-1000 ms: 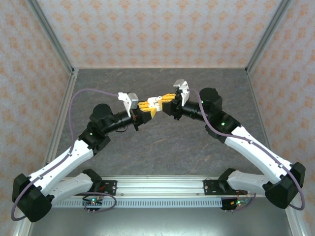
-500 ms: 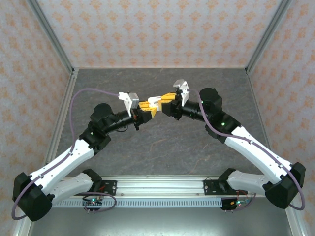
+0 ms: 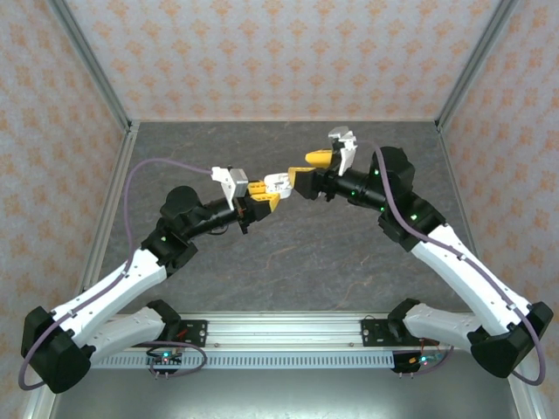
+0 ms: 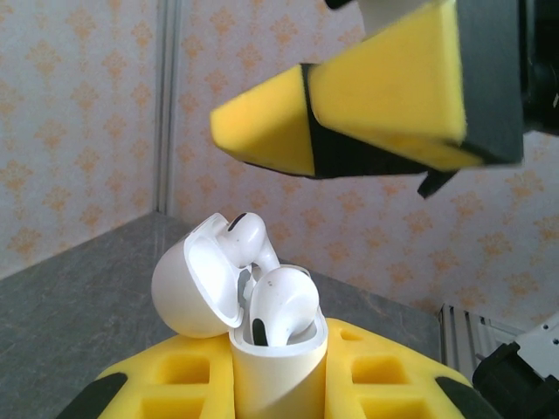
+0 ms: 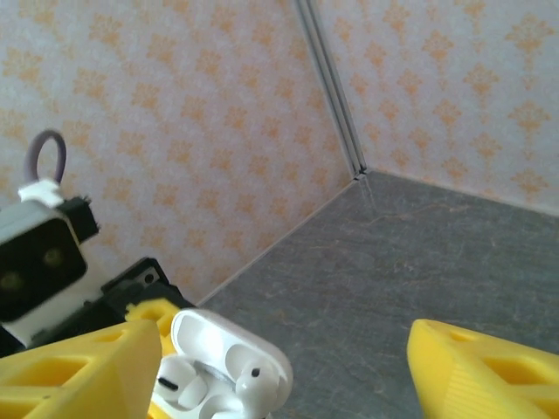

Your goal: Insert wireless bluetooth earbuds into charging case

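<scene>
My left gripper [image 3: 266,194] is shut on a white charging case [image 3: 279,182], held up above the table. In the left wrist view the case [image 4: 278,367] stands upright between my yellow fingers [image 4: 166,384], its lid [image 4: 192,284] hinged open to the left. One white earbud [image 4: 281,301] sits in the case's mouth. A second white earbud [image 4: 244,237] stands higher against the lid. My right gripper [image 3: 311,172] is open just right of the case, with nothing between its fingers. The right wrist view shows the open case [image 5: 229,367] below, between my spread yellow fingers [image 5: 79,375].
Grey stone-patterned table [image 3: 288,262] lies under both arms. Patterned walls enclose it on three sides, with metal posts at the corners [image 3: 131,122]. One yellow finger of the right gripper [image 4: 349,113] hangs close above the case in the left wrist view.
My right gripper has opened and drawn back up and to the right, away from the case. The left gripper has kept hold of the case and barely moved.
</scene>
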Motion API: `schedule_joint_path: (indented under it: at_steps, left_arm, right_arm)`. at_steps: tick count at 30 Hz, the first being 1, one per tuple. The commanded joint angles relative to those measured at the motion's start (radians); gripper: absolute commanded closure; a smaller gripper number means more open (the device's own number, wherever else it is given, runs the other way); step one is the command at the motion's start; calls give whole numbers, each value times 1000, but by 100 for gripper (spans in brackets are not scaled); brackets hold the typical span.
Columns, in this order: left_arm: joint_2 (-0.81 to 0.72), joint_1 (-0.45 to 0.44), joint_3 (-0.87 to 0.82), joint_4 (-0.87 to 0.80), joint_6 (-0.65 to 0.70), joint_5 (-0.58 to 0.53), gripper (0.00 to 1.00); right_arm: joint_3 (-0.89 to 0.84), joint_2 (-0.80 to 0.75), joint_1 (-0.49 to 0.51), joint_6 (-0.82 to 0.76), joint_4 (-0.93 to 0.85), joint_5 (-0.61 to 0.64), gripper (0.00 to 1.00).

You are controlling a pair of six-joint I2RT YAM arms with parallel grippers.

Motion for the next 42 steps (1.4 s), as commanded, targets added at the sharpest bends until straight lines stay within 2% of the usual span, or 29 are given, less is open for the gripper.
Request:
schedule_joint_path:
  at_steps: [1,9,14,19,26,37,42]
  left_arm:
    - [-23,-10,-13,47,64,-22,100]
    - [-28,-43,-14,21,172,-94,100]
    - [-30,-49,-14,23,212,-112,100]
    - [-31,-51,-9,9,245,-131,100]
    - [-25,-51,-7,11,250,-132,100]
    - [-14,-51,2,3,245,-133,100]
    - [-13,-51,2,-6,245,-138,100]
  right_arm:
    - [44,-12,-9,76,-74,-18,22]
    - [194,54,-12,70,-349,25,20]
    - [240,88,-12,88,-404,-10,19]
    - [251,103,-11,86,-415,-30,32]
    - [272,158,-5,119,-431,-56,35]
    - [283,198,23,116,-426,-77,52]
    - [293,196,27,101,-442,-72,56]
